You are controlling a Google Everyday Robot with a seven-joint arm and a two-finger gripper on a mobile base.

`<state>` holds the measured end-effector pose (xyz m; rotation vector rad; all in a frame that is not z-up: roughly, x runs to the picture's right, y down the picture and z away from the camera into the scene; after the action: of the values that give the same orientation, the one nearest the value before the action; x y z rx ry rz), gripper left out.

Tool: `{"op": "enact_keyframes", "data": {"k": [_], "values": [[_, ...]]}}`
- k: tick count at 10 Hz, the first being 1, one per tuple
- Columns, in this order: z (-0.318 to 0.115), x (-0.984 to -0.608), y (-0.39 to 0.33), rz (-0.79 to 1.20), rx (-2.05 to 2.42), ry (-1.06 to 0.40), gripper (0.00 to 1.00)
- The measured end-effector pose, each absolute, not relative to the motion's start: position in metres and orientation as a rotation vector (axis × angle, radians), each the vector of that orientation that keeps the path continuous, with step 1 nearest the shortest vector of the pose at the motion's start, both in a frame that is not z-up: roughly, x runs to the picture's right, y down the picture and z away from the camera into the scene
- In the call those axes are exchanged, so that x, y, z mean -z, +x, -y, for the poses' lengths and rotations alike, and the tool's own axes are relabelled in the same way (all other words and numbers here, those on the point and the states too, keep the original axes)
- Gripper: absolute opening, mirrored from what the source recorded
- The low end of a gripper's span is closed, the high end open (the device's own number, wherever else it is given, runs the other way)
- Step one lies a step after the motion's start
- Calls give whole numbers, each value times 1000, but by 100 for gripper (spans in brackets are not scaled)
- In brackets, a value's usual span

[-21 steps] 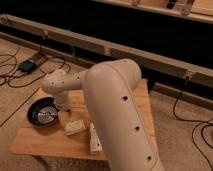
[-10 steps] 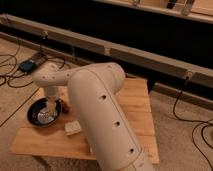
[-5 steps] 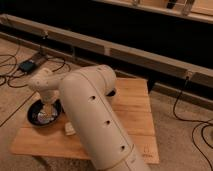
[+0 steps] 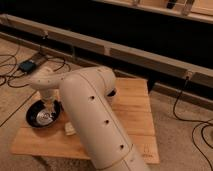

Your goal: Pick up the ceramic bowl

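1. Over the last two seconds my arm has swung left, bringing my gripper [image 4: 49, 107] down over the ceramic bowl [image 4: 33, 116].
2. That bowl sits at the left end of the wooden table [image 4: 131, 106].
3. Whether my gripper is wide or narrow, I cannot tell.

Wooden table [image 4: 131, 107] — ceramic bowl [image 4: 34, 118], packet [image 4: 70, 129] — hand [image 4: 48, 111] over bowl

Looks like a robot test lab: loose cables [image 4: 175, 107] and a power brick [image 4: 26, 65] lie on carpet [image 4: 185, 147] around the gripper [image 4: 48, 111], which hangs over the ceramic bowl [image 4: 34, 116] on a bare wooden table [image 4: 135, 107] (dark railed wall [image 4: 150, 30] beyond).
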<state>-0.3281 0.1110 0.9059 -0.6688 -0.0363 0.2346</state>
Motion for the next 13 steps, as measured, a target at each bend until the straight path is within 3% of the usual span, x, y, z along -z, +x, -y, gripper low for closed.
{"op": "enact_keyframes", "data": {"k": [3, 4, 13], "values": [[-115, -902, -332, 67, -193, -703, 4], [-115, -901, -331, 74, -184, -713, 0], [-116, -856, -319, 246, -4, -960, 0]]}}
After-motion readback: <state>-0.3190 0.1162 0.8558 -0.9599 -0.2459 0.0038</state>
